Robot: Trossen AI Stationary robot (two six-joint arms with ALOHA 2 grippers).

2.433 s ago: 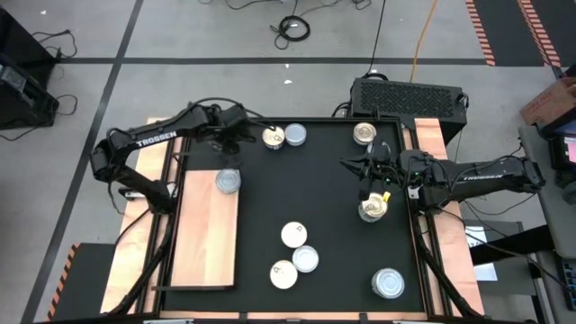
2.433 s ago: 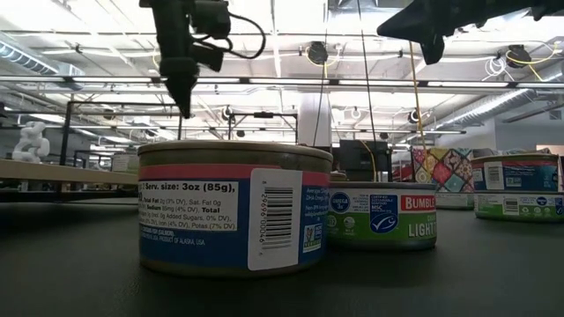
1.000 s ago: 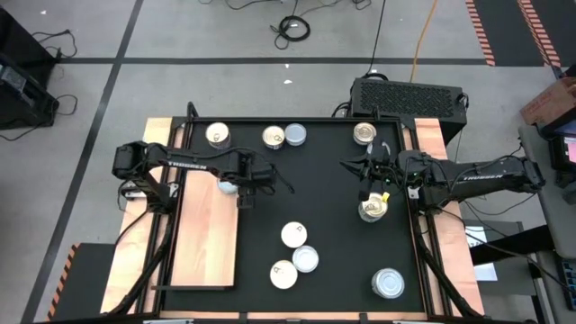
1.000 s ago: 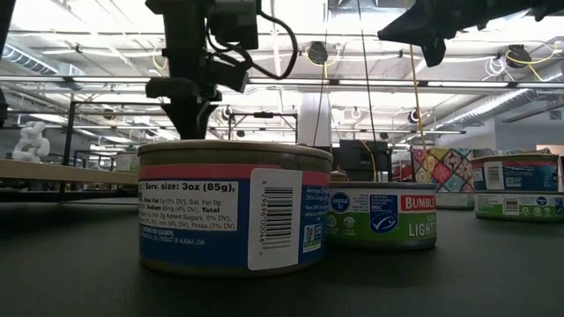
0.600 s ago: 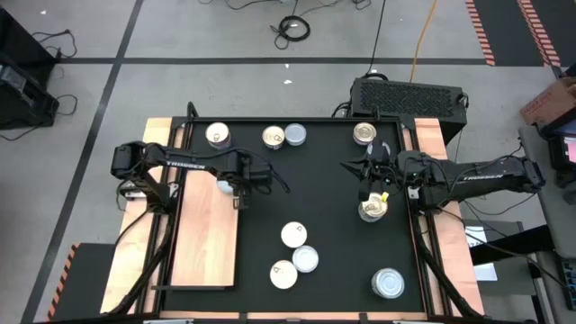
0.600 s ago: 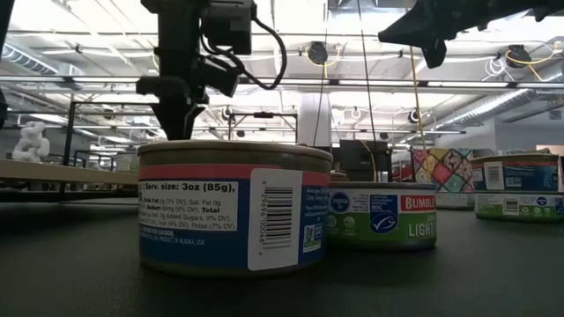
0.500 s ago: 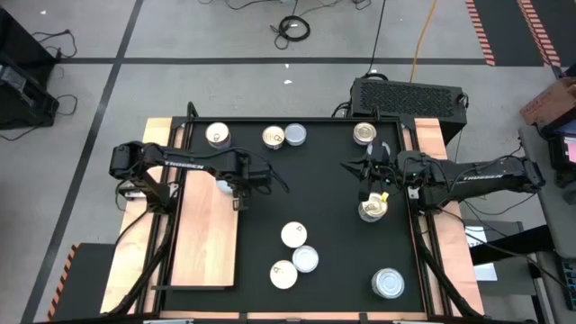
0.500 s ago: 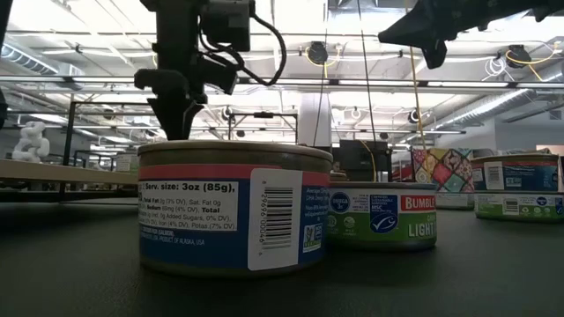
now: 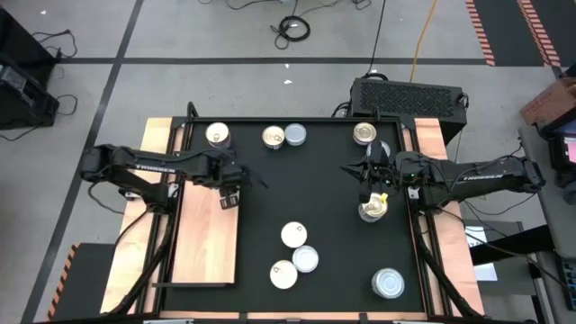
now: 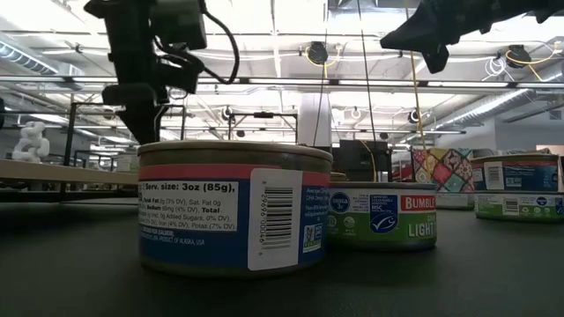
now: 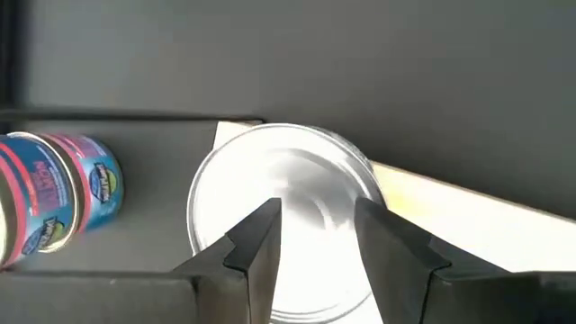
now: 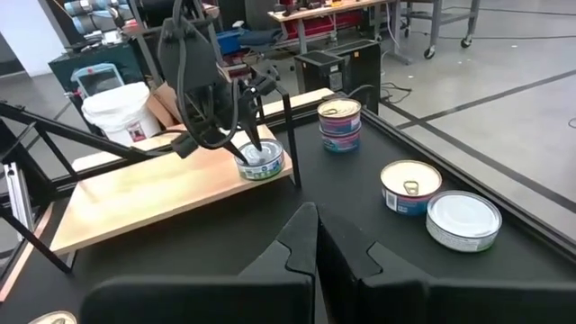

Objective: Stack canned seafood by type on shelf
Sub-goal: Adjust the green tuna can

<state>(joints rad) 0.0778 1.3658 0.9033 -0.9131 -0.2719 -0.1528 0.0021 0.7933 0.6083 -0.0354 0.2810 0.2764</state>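
Observation:
A silver-topped tin [image 11: 297, 166] of the canned seafood stands on the far right corner of the light wooden shelf [image 9: 205, 243]. My left gripper [image 11: 317, 211] points down over it, open, its fingertip gap narrower than the tin's top. The right wrist view shows the same fingers [image 12: 255, 142] ending at the tin [image 12: 264, 162]. In the high view the left gripper [image 9: 229, 196] hides the tin. My right gripper [image 12: 315, 225] is shut and held high over the mat's right side [image 9: 367, 184], above a gold-topped tin [image 9: 372, 210]. My left gripper comes at the tin's silver top [image 11: 315, 184] from above, pointing down, fingertips over the middle of the lid. Whether they touch the lid cannot be told. The tin stands upright on the shelf.
More tins stand on the black mat [image 9: 333, 180]: a stack of two at the far left [image 9: 216, 135], a pair [image 9: 283, 136] and one [image 9: 364, 133] along the far edge, three near the front middle [image 9: 294, 256], one at the front right [image 9: 389, 283].
My left gripper has drawn back toward the table's left edge, from beside the shelf's tin to over it, rolling a little about its own line. Its finger gap looks the same.

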